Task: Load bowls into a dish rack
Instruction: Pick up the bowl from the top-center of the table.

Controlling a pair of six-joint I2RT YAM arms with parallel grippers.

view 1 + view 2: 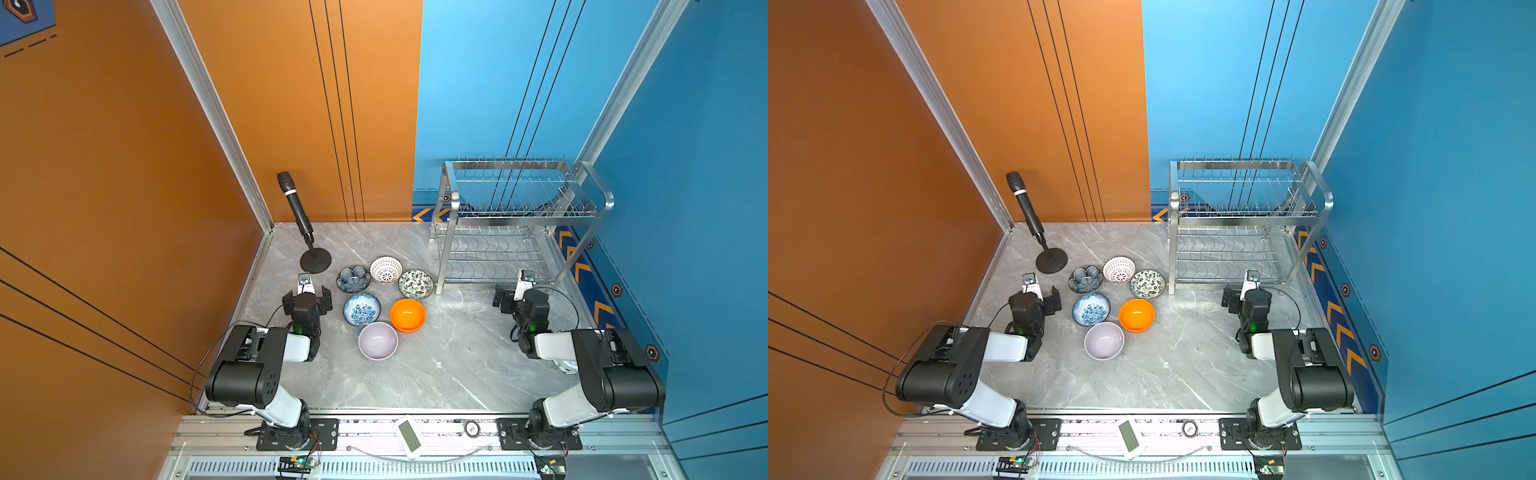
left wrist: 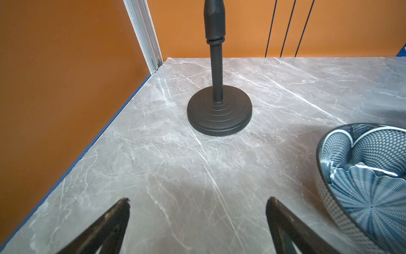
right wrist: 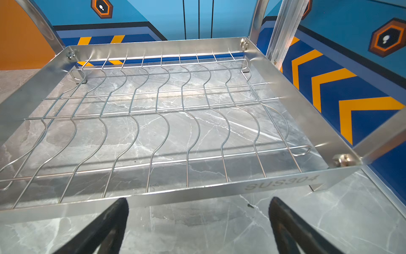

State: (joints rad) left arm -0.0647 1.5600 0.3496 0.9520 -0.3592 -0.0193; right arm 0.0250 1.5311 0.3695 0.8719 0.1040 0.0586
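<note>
1. Left gripper (image 2: 198,199) sits right at the lens in the left wrist view. Its black fingers (image 2: 105,224) are spread wide, with only the marble table (image 2: 153,165) between them. The petal bowl (image 2: 362,176) sits just off its right finger, not touching, and the microphone stand (image 2: 219,111) rises ahead of the tips.
2. Over to the right wrist view: the right gripper (image 3: 198,198) is also spread wide, gripping nothing. The dish rack (image 3: 197,193) stands just ahead of its tips (marble shows straight through the lower tier's wires).
3. Both top views now: all six bowls sit upright on the table in a tight cluster to the left gripper's right, well apart from the right gripper.
4. Nearest that left gripper is the petal bowl. Past it come the floral bowl, lattice bowl (image 1: 386,270), leaf bowl (image 1: 415,284), orange bowl (image 1: 407,314) and lilac bowl (image 1: 377,340).
</note>
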